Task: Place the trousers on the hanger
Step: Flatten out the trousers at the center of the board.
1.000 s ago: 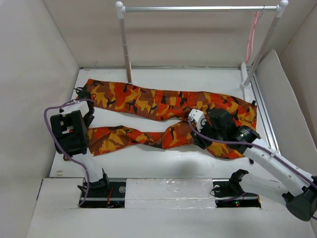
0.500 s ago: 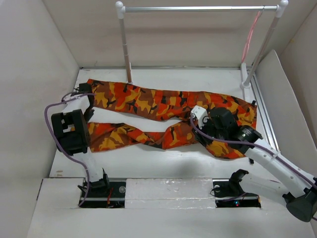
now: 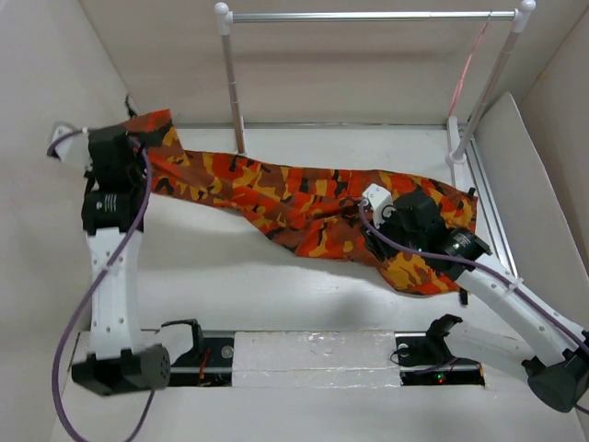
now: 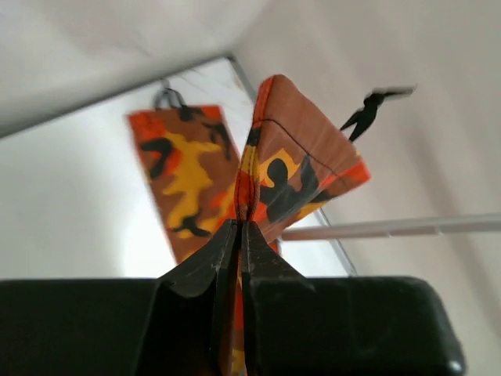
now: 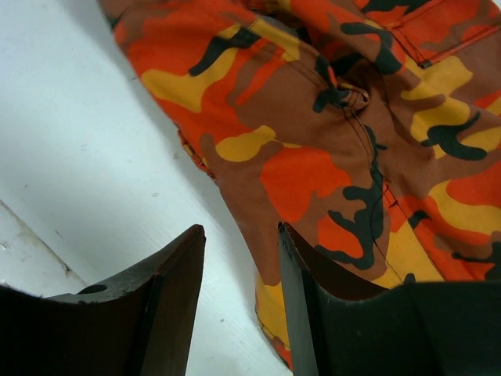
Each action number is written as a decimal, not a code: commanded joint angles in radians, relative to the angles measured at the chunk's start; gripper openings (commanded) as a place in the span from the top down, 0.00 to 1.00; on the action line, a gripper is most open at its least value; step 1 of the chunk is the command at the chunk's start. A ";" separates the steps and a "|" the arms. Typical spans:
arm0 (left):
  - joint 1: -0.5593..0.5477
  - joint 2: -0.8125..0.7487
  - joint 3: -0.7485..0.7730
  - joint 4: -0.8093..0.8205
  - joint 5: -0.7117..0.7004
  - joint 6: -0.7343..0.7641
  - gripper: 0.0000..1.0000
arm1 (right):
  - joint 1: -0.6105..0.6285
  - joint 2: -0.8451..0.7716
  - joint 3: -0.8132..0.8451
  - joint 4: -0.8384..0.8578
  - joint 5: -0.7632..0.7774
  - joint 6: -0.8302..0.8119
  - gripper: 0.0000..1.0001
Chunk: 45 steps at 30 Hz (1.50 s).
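Observation:
The camouflage trousers [image 3: 304, 198] stretch across the white table from the back left to the right. My left gripper [image 3: 130, 156] is raised at the back left and shut on a leg end [image 4: 293, 160], which folds up out of the closed jaws [image 4: 241, 225]. A second leg end [image 4: 184, 168] shows beyond it. A small black strap [image 4: 368, 113] sticks out, blurred. My right gripper [image 3: 370, 241] hovers open over the trousers' crotch area [image 5: 337, 149], holding nothing [image 5: 239, 229]. The pink hanger [image 3: 469, 64] hangs from the rail at the back right.
A rail with white posts [image 3: 232, 83] and a silver bar [image 3: 368, 16] stands along the back of the table [image 3: 276, 285]. Beige walls close in the left, back and right. A white panel [image 3: 520, 175] leans at the right.
My left gripper shut on a leg end and lifted it up and to the back left. The near leg was dragged up against the far leg. The right gripper barely shifted.

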 commanded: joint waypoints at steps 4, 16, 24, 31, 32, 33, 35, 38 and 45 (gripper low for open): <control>0.054 -0.092 -0.321 -0.046 -0.214 0.039 1.00 | -0.039 -0.078 -0.043 0.010 0.024 0.064 0.52; -0.011 0.041 0.263 -0.201 -0.171 0.184 1.00 | -0.116 -0.046 -0.091 0.020 -0.044 0.057 0.30; -0.020 -0.106 0.211 -0.243 -0.229 0.178 1.00 | -0.116 -0.011 -0.103 0.046 -0.041 0.052 0.20; 0.039 -0.221 -0.273 -0.126 -0.162 0.120 1.00 | -0.157 0.107 -0.141 0.207 -0.114 0.110 0.33; 0.040 -0.230 -0.324 -0.090 -0.176 0.111 1.00 | -0.172 0.118 -0.137 0.215 -0.113 0.116 0.54; 0.040 -0.223 -0.391 -0.079 -0.188 0.103 1.00 | -0.186 0.120 -0.129 0.214 -0.107 0.118 0.73; 0.040 -0.134 -0.389 -0.051 -0.199 0.105 1.00 | -0.223 0.109 -0.118 0.226 -0.036 0.123 1.00; 0.040 -0.060 -0.354 -0.033 -0.183 0.123 1.00 | -0.264 0.136 -0.124 0.264 -0.045 0.118 0.93; 0.040 0.104 -0.255 0.078 -0.172 0.216 1.00 | -0.249 0.203 -0.108 0.234 -0.111 0.139 0.40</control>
